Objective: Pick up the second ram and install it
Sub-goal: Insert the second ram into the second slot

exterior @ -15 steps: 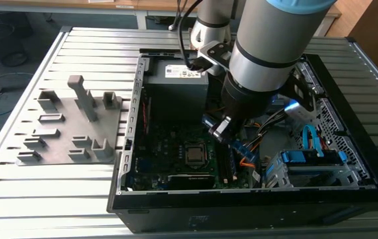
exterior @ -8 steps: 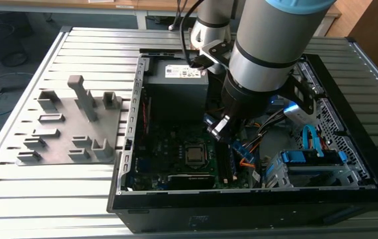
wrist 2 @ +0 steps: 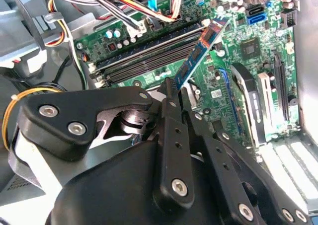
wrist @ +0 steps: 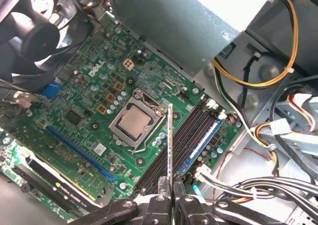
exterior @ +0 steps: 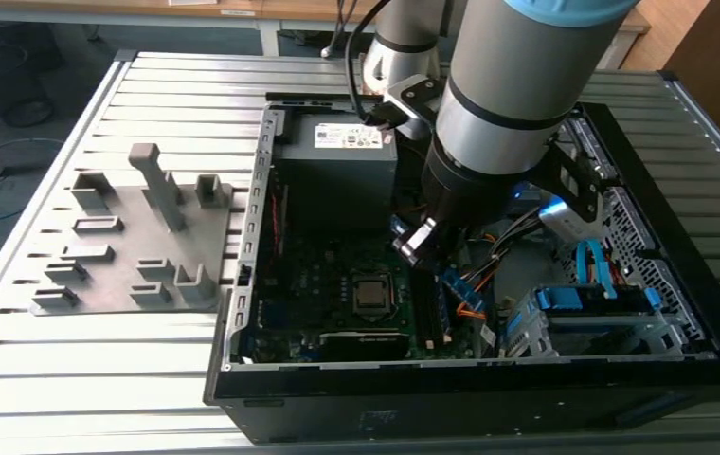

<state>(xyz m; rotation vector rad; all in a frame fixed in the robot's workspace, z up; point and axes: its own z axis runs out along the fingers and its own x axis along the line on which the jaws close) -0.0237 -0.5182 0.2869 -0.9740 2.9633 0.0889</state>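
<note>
Right now you are in the carrying-and-lining-up part of the job. The fingers [wrist: 162,187] are closed tight on the second ram [wrist: 170,145], pinching it near its middle, so the stick reaches out from them edge-on in the first wrist view. In the second wrist view the same fingers [wrist 2: 171,125] clamp the blue-green stick [wrist 2: 201,48] and it slants out over the motherboard [wrist 2: 248,41].

You have the arm [exterior: 499,123] lowered into the open computer case [exterior: 240,313] that lies on the counter [exterior: 107,379]. The stick hangs above the board, close beside the memory slots [wrist: 186,135] and near the processor socket [wrist: 135,121]. It is not yet seated in any slot.

As I judge it, seating calls for two things: bring the stick parallel to a free slot, directly over it, then press straight down evenly. I cannot tell from these views which slots are free, or whether the end latches stand open.
</note>
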